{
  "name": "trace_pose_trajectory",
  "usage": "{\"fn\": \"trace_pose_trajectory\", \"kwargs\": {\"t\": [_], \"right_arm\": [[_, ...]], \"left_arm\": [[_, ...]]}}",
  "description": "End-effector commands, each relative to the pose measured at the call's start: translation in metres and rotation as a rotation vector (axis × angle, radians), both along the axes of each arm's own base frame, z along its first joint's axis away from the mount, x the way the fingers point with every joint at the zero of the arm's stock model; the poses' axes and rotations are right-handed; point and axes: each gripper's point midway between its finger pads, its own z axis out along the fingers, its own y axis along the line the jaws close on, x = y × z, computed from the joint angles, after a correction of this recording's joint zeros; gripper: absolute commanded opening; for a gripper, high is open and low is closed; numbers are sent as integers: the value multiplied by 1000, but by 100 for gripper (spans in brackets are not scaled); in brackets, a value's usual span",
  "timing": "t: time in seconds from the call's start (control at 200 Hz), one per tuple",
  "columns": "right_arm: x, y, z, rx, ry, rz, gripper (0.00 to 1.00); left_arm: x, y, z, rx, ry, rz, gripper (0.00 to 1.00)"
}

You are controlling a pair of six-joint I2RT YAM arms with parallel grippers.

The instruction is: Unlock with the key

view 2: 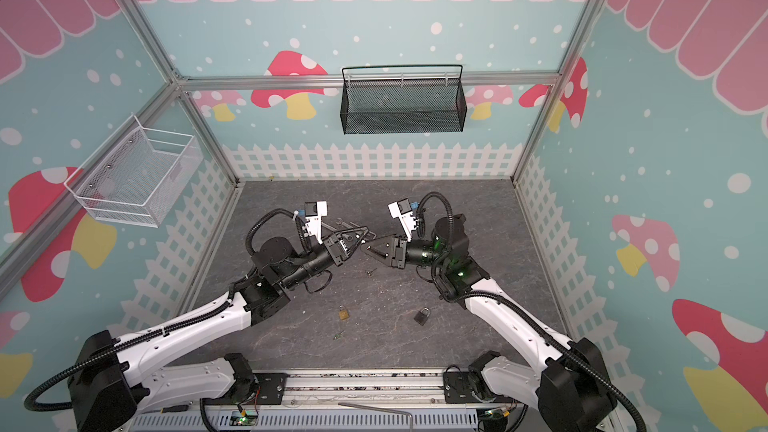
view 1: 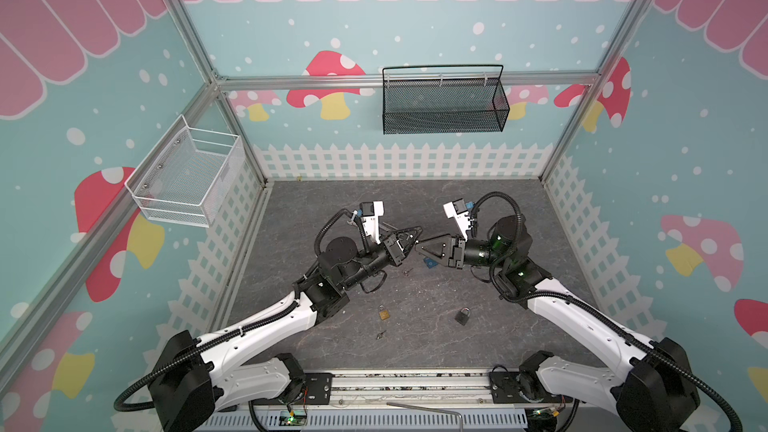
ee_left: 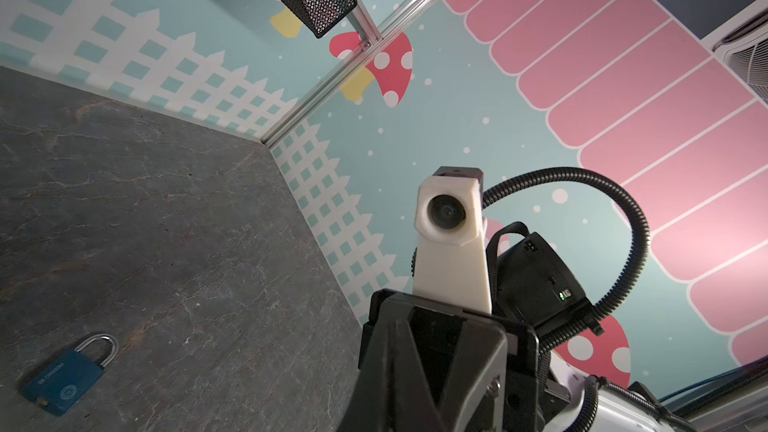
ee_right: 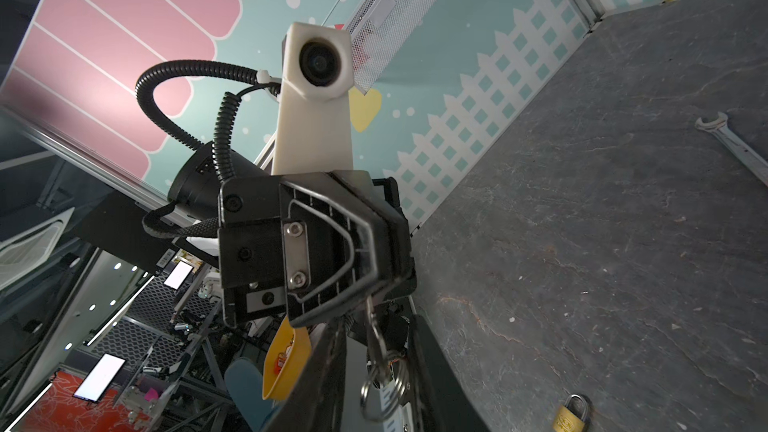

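Both grippers meet above the middle of the grey table (view 1: 478, 209). My left gripper (view 1: 419, 230) is shut on a small silver key (ee_right: 375, 338), which hangs from its fingertips with a key ring (ee_right: 384, 392) below. My right gripper (view 1: 420, 244) faces it, and its two fingers stand apart on either side of the key without touching it. A blue padlock (ee_left: 66, 376) lies on the table under the right gripper (ee_right: 376, 326). A brass padlock (view 1: 383, 313) and a black padlock (view 1: 462, 316) lie nearer the front.
Two more small keys (view 1: 407, 272) (view 1: 380, 335) lie loose on the table. A wrench (ee_right: 735, 147) lies behind the left gripper. A white wire basket (view 1: 187, 176) hangs on the left wall and a black mesh basket (view 1: 444, 101) on the back wall.
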Motion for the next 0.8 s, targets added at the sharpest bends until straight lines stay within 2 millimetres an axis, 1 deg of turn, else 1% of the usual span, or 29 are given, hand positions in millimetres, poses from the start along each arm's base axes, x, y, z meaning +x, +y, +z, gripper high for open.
{"fn": "trace_pose_trajectory", "kwargs": {"t": [0.0, 0.09, 0.205, 0.325, 0.405, 0.46, 0.6, 0.625, 0.675, 0.695, 0.74, 0.795], "right_arm": [[0, -2, 1, 16, -12, -5, 24], [0, -2, -3, 11, -4, -10, 22], [2, -3, -5, 9, -1, -20, 16], [2, -4, -2, 11, -16, -33, 6], [3, -5, 0, 13, -28, -43, 5], [3, -6, 2, 12, -39, -49, 0], [6, -9, -5, -35, -39, -74, 0], [7, -10, -7, -48, -38, -79, 0], [8, -14, -12, -79, -29, -92, 0], [10, -16, -15, -94, -23, -101, 0], [13, -23, -23, -130, -8, -129, 0], [16, -32, -36, -174, 24, -161, 0]], "left_arm": [[-3, -3, 20, -26, -58, -13, 0], [-1, -1, 20, -27, -57, 4, 0], [0, 3, 19, -22, -57, 22, 0], [-1, 1, 17, -21, -53, 17, 0], [-1, 0, 17, -21, -54, 11, 0], [-1, 0, 16, -16, -53, 11, 0], [-1, -1, 19, 2, -63, 8, 0], [-1, 0, 21, 10, -69, 9, 7], [-1, 2, 24, 29, -78, 18, 29], [0, 4, 23, 43, -74, 23, 35], [3, 8, 19, 68, -56, 43, 43], [6, 13, 8, 101, -24, 67, 47]]}}
